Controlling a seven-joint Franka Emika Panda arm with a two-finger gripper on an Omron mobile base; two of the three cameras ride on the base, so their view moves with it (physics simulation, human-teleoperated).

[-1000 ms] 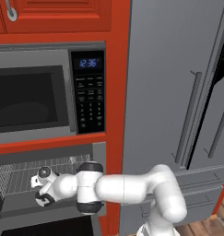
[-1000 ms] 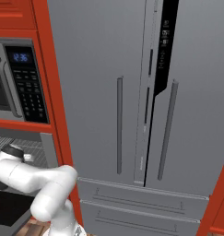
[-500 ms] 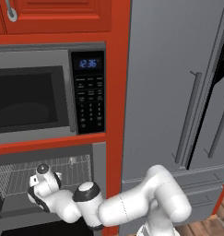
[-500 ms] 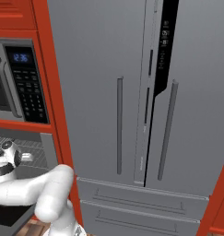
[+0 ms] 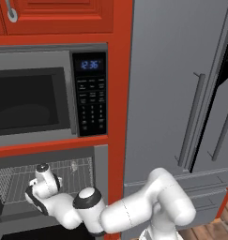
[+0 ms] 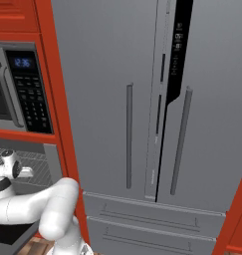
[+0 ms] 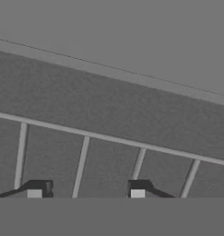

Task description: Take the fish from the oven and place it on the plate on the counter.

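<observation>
- The gripper [image 7: 85,193] is showing in the hand view as two small dark tips standing apart with nothing between them; how far the jaws are parted cannot be judged for certain.
- Both tips are cut off by a plain grey band at the bottom of that view, so only their ends are visible.
- Just past the tips, the wires of a rack [image 7: 109,138] are running across over a flat grey surface.
- A small pale, mottled shape is lying on the rack [image 5: 49,180] in the left base view, near its right end; it may be the fish [image 5: 73,165], but it is too small to make out clearly.
- In the left base view, the hand is sitting inside the open oven [image 5: 100,159], at the rack's level, with the fingers themselves hidden behind the white wrist.
- The arm [image 5: 134,211] is reaching leftward from the lower right, bending low at the elbow and stretching almost level into the oven.
- In the right base view, the wrist is poking into the oven's [image 6: 50,164] opening at the left edge, partly cut off by the frame.
- The microwave [image 5: 49,93] is sitting directly above the oven, its clock glowing blue.
- The fridge [image 6: 142,109] is standing to the right, its top and right side cropped.
</observation>
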